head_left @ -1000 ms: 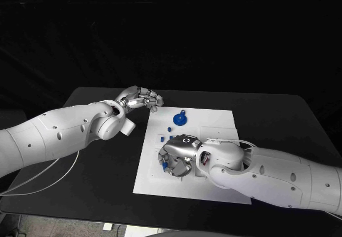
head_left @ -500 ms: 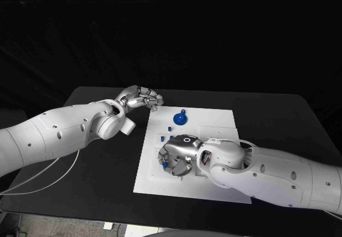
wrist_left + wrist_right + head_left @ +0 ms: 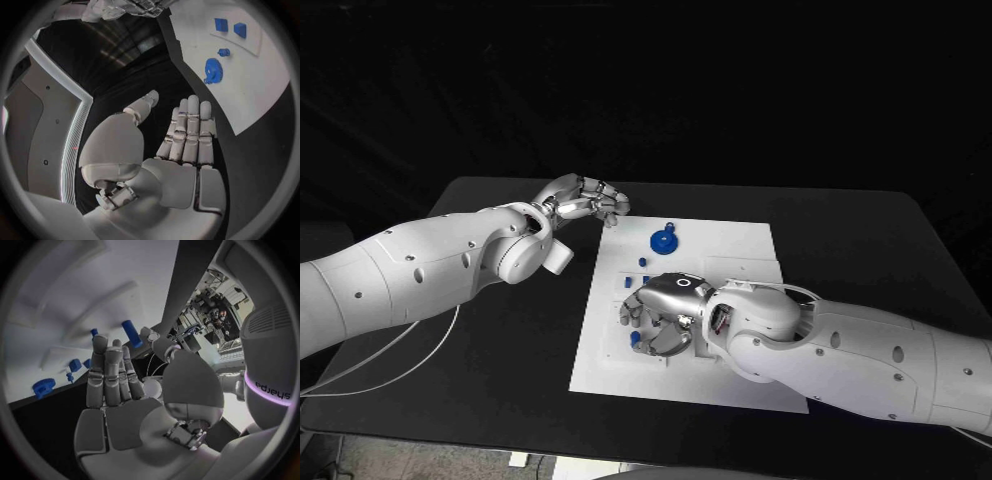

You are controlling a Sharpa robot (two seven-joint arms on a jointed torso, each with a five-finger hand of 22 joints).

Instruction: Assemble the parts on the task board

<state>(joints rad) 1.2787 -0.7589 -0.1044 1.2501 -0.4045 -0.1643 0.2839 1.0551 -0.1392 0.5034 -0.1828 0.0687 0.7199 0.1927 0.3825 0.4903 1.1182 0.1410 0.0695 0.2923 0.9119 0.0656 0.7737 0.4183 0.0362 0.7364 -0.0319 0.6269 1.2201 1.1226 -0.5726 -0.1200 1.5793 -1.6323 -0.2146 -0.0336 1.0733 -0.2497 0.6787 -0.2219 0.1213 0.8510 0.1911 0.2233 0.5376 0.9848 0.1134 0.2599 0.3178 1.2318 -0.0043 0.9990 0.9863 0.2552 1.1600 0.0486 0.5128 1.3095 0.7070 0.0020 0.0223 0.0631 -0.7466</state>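
Observation:
The white task board [image 3: 726, 370] lies mid-table. My right hand [image 3: 664, 312] hovers over its left middle with fingers bent and thumb apart. A blue peg [image 3: 128, 333] stands just past its fingertips [image 3: 100, 342], between them and the thumb, and shows under the hand [image 3: 635, 340]. A blue gear [image 3: 664, 241] lies near the board's far edge, with two small blue blocks [image 3: 629, 282] and a tiny blue piece [image 3: 643, 262] closer in. My left hand [image 3: 584, 200] hangs over the table off the board's far left corner, fingers bent [image 3: 187, 130], holding nothing.
Black table [image 3: 488, 340] surrounds the board on all sides. In the left wrist view the board [image 3: 262, 95] carries the gear [image 3: 212, 70] and the two blocks [image 3: 221, 24] on a raised strip.
My right hand's fingers have spread from a curl around the blue peg, which now shows lower under the hand. The left arm has not moved.

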